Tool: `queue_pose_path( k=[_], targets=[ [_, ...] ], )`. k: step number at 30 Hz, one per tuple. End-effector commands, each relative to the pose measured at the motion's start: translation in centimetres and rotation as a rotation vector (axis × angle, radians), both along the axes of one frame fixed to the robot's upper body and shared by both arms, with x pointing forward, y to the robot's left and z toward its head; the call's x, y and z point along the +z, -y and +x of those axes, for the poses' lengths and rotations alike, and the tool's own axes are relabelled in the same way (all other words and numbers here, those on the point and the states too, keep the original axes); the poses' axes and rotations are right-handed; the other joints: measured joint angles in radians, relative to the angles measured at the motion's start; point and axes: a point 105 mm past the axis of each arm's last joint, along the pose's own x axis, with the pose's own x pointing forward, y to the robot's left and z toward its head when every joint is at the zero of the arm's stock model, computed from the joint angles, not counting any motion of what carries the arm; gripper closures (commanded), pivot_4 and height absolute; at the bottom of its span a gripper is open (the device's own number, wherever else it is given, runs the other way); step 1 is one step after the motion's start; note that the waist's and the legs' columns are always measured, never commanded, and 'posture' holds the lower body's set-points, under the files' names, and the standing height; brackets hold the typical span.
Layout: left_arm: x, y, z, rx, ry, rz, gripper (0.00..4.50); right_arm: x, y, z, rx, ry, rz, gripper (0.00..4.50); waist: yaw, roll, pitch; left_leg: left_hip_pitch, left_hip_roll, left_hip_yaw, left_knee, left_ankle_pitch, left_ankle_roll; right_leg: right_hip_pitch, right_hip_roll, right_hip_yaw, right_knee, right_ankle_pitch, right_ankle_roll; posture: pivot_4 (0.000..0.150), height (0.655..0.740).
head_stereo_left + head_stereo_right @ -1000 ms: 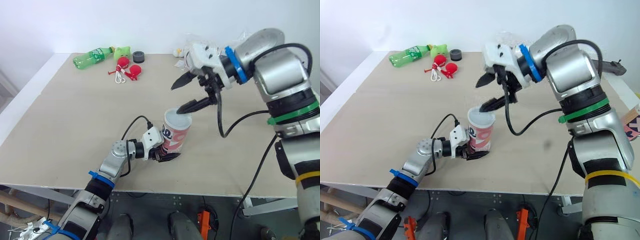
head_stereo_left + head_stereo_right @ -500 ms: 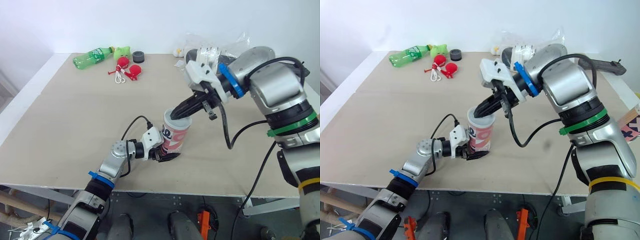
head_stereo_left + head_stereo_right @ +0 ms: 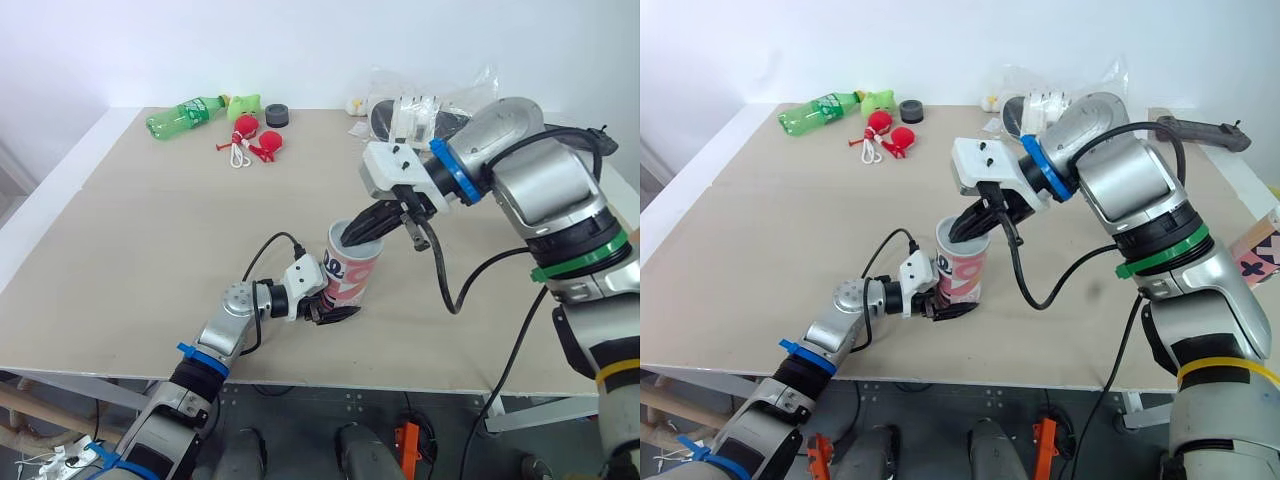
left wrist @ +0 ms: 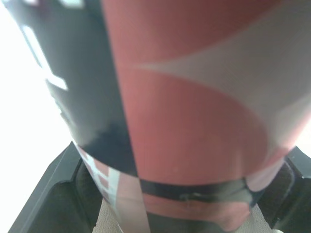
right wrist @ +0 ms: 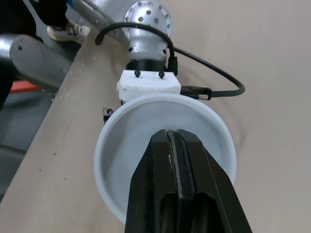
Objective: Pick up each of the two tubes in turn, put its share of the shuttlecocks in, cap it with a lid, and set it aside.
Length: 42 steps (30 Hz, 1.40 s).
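The tube (image 3: pixel 350 278) stands upright on the tabletop (image 3: pixel 150 230), just below the middle of the left eye view, its open mouth facing up and its side printed in red, white and dark blue. The left end effector (image 3: pixel 335 311) reaches in from the lower left and is clenched on the tube low down, close to its base. In the left wrist view the black fingers (image 4: pixel 46 196) sit against either side of the printed wall.

The right end effector (image 3: pixel 355 232) comes down from the upper right with its two black fingers (image 5: pixel 180 194) pressed together, and its tips dip into the tube's mouth. In the right wrist view the closed fingers lie over the pale inside of the tube. Nothing appears to be held between them, though the tips are hard to make out.

Along the top of the left eye view, well apart from the tube, lie a green bottle (image 3: pixel 188 110), a small green toy (image 3: pixel 245 103), a black round object (image 3: pixel 277 114) and a pair of red items (image 3: pixel 256 140) joined by a white cord. At the upper right a clear plastic bag (image 3: pixel 432 98) rests behind the right arm, holding white pieces that may be shuttlecocks.
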Motion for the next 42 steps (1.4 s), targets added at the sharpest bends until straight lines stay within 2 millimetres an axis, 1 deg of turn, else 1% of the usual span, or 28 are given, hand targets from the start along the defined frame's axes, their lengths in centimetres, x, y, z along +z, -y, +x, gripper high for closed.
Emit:
queue_pose_path(
  k=[1,8,9,11,13,16,19,20,21,22,23,24,26,27,28,29,30,31,33,35,38,40,42],
  targets=[
    [-1.5,-0.4,-0.2,0.016,-0.041,0.041,0.84,-3.3,0.4,-0.4,0.018,-0.072,-0.131,4.48,0.000,0.000,-0.001,0.000,0.000,0.000,0.000,0.000,0.000,0.000,0.000,0.000,0.000,0.000,0.000,0.150,0.7400],
    [-1.5,-0.3,-0.1,0.018,-0.040,0.039,0.84,-4.3,0.8,-0.4,0.023,-0.057,-0.174,4.48,0.000,-0.003,-0.009,0.001,0.000,0.000,0.000,0.000,0.000,0.001,0.000,0.000,0.000,0.000,0.000,0.150,0.7400],
    [-1.5,-0.3,-0.1,0.019,-0.040,0.039,0.84,-4.2,0.7,-0.5,0.027,-0.059,-0.157,4.48,0.000,-0.003,-0.011,0.001,0.000,0.000,0.000,0.000,0.000,0.001,0.000,0.000,0.000,-0.001,-0.001,0.150,0.7400],
    [-1.6,-0.3,-0.2,0.021,-0.041,0.039,0.84,-3.0,0.3,-0.5,0.035,-0.055,-0.071,4.48,0.001,-0.006,-0.015,0.001,0.000,0.000,-0.001,0.000,0.000,0.001,0.000,0.000,0.000,-0.001,-0.001,0.150,0.7400],
    [-1.6,-0.4,-0.2,0.025,-0.042,0.037,0.84,-1.1,0.1,-0.5,0.023,-0.046,0.045,4.48,0.000,-0.006,-0.015,0.002,0.000,0.000,-0.001,0.000,0.000,0.001,0.000,0.000,0.000,-0.001,-0.001,0.150,0.7400],
    [-1.5,-0.6,-0.2,0.033,-0.045,0.029,0.84,1.8,0.4,-0.9,-0.011,-0.051,0.230,4.48,0.000,-0.006,-0.015,0.002,0.000,0.000,-0.002,0.000,0.000,0.001,0.000,0.000,0.000,-0.001,-0.001,0.150,0.7400],
    [-1.5,-0.6,-0.2,0.037,-0.048,0.021,0.84,4.8,1.0,-2.1,-0.013,-0.095,0.470,3.52,0.001,-0.005,-0.014,-0.001,0.000,0.000,-0.002,0.000,0.000,-0.001,0.000,0.000,0.000,-0.001,-0.001,0.150,0.7400],
    [-1.4,-0.7,-0.2,0.039,-0.049,0.015,0.84,5.4,1.5,-2.5,-0.025,-0.117,0.533,3.15,0.002,-0.005,-0.014,-0.002,0.000,0.000,-0.002,0.000,0.000,-0.002,0.000,0.000,0.000,-0.001,-0.001,0.150,0.7400],
    [-1.4,-0.7,-0.2,0.042,-0.050,0.010,0.84,5.7,2.0,-2.7,-0.041,-0.124,0.578,2.63,0.003,-0.005,-0.014,-0.002,0.000,0.000,-0.002,0.000,0.000,-0.001,0.000,-0.001,0.000,-0.002,-0.001,0.150,0.7400],
    [-1.3,-0.8,-0.2,0.042,-0.052,0.001,0.84,5.5,2.9,-2.8,-0.080,-0.137,0.619,2.16,0.003,-0.006,-0.014,-0.002,0.000,-0.001,-0.002,0.000,0.000,-0.001,0.000,-0.001,0.000,-0.002,-0.001,0.150,0.7400],
    [-1.2,-0.9,-0.2,0.042,-0.054,-0.005,0.84,5.3,3.5,-2.8,-0.117,-0.146,0.646,1.84,0.005,-0.006,-0.014,-0.002,0.000,-0.001,-0.002,-0.001,0.001,-0.001,0.000,-0.001,-0.001,-0.002,-0.001,0.150,0.7400],
    [-1.2,-0.9,-0.2,0.043,-0.058,-0.013,0.84,4.9,4.2,-2.7,-0.162,-0.157,0.681,1.26,0.005,-0.006,-0.014,-0.002,0.000,-0.001,-0.002,-0.001,0.001,0.000,0.000,-0.002,-0.001,-0.003,-0.001,0.150,0.7400],
    [-1.1,-1.0,-0.3,0.045,-0.064,-0.023,0.84,4.0,5.4,-2.7,-0.244,-0.181,0.741,0.55,0.004,-0.006,-0.014,-0.002,0.000,-0.001,-0.002,-0.001,0.001,-0.001,0.000,-0.002,-0.001,-0.003,-0.001,0.150,0.7400],
    [-1.1,-1.1,-0.3,0.046,-0.066,-0.025,0.84,3.6,5.8,-2.8,-0.271,-0.192,0.762,0.03,0.003,-0.006,-0.014,-0.002,0.000,-0.001,-0.002,-0.001,0.001,-0.001,0.000,-0.001,-0.001,-0.003,-0.002,0.150,0.7400],
    [-1.1,-1.3,-0.3,0.048,-0.069,-0.027,0.84,3.0,6.2,-2.8,-0.311,-0.198,0.783,0.03,0.001,-0.006,-0.014,-0.002,0.000,-0.001,-0.002,-0.001,0.001,-0.001,0.000,-0.001,-0.001,-0.003,-0.002,0.150,0.7400],
    [-1.2,-1.4,-0.3,0.051,-0.073,-0.030,0.19,2.3,6.7,-2.9,-0.344,-0.207,0.806,0.00,0.000,-0.006,-0.014,-0.001,0.000,-0.001,-0.002,-0.001,0.001,-0.001,0.000,-0.001,0.000,-0.003,-0.002,0.150,0.7400],
    [-1.3,-1.5,-0.3,0.053,-0.077,-0.030,0.04,1.5,7.2,-2.9,-0.392,-0.204,0.833,0.00,0.000,-0.005,-0.014,-0.001,0.000,-0.001,-0.002,-0.001,0.001,-0.001,0.000,-0.001,0.000,-0.002,-0.002,0.150,0.7400],
    [-1.3,-1.7,-0.3,0.054,-0.078,-0.030,0.04,0.9,7.6,-2.8,-0.435,-0.194,0.848,0.00,0.000,-0.006,-0.014,-0.001,0.000,-0.001,-0.002,-0.001,0.001,-0.001,0.001,-0.001,0.000,-0.003,-0.002,0.150,0.7400],
    [-1.4,-1.9,-0.4,0.055,-0.081,-0.031,0.04,-1.1,8.3,-2.4,-0.515,-0.136,0.837,0.00,-0.001,-0.006,-0.014,-0.001,0.000,-0.001,-0.002,-0.001,0.001,-0.001,0.001,-0.001,0.000,-0.002,-0.002,0.150,0.7400],
    [-1.5,-2.0,-0.5,0.054,-0.082,-0.033,0.04,-2.5,8.3,-2.5,-0.552,-0.130,0.861,0.00,-0.003,-0.006,-0.014,0.000,0.001,-0.001,-0.002,-0.001,0.001,-0.001,0.001,-0.001,0.000,-0.002,-0.002,0.150,0.7400],
    [-1.8,-2.7,-1.0,0.042,-0.088,-0.026,0.04,-6.9,6.3,-3.8,-0.569,-0.156,0.824,0.00,-0.002,-0.006,-0.015,0.000,0.001,-0.001,-0.002,-0.001,0.001,-0.001,0.001,0.000,0.000,-0.002,-0.002,0.150,0.7400],
    [-1.8,-3.2,-1.1,0.041,-0.088,-0.024,0.04,-8.7,5.1,-4.2,-0.572,-0.160,0.827,0.00,-0.005,-0.006,-0.015,0.001,0.002,-0.001,-0.003,-0.001,0.001,0.000,0.002,0.000,0.000,-0.003,-0.003,0.150,0.7400],
    [-1.7,-3.8,-1.2,0.044,-0.088,-0.020,0.04,-9.8,4.3,-4.4,-0.576,-0.160,0.829,0.00,-0.008,-0.006,-0.015,0.001,0.002,-0.001,-0.003,-0.001,0.001,-0.001,0.002,0.000,0.000,-0.003,-0.003,0.150,0.7400]
  ],
)
